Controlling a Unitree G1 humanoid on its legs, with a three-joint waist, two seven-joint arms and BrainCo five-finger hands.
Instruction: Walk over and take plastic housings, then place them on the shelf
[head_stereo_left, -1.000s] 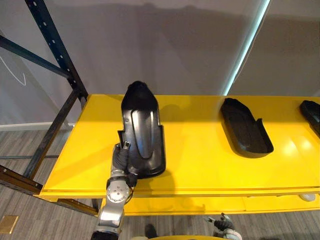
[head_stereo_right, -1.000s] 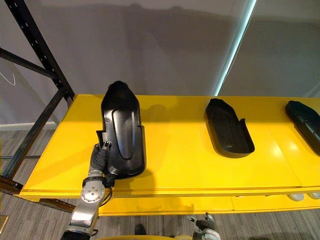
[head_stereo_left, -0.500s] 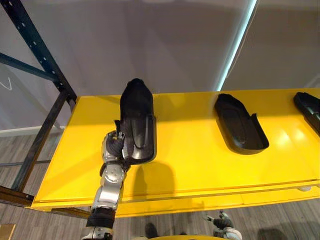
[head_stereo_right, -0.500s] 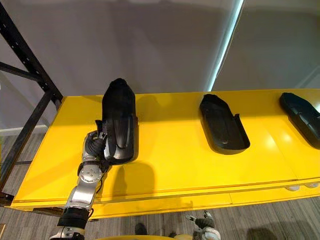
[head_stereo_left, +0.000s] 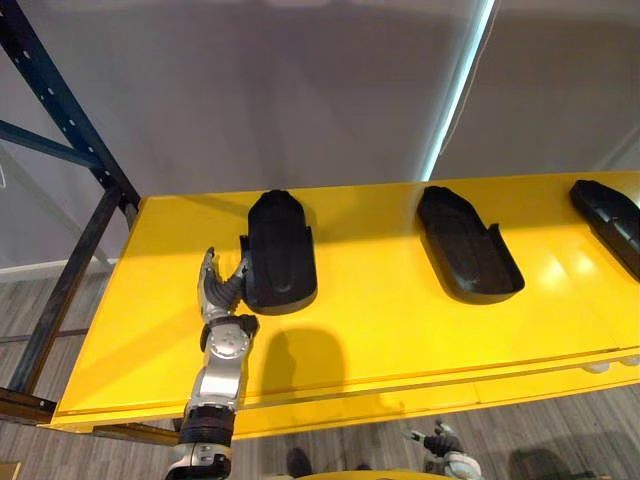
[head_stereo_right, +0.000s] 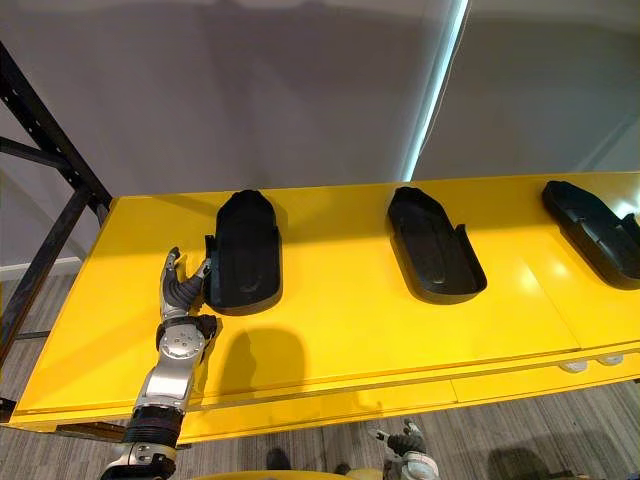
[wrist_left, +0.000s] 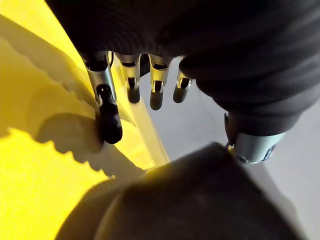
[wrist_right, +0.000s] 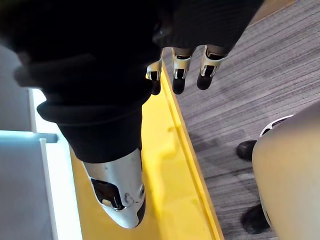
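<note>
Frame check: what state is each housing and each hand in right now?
left housing: lying flat on the shelf, not held.
middle housing: lying hollow side up, untouched.
right housing: lying on the shelf, partly cut off at the view's edge.
left hand: open, beside the left housing, holding nothing.
right hand: open, empty, low by the shelf's front edge.
</note>
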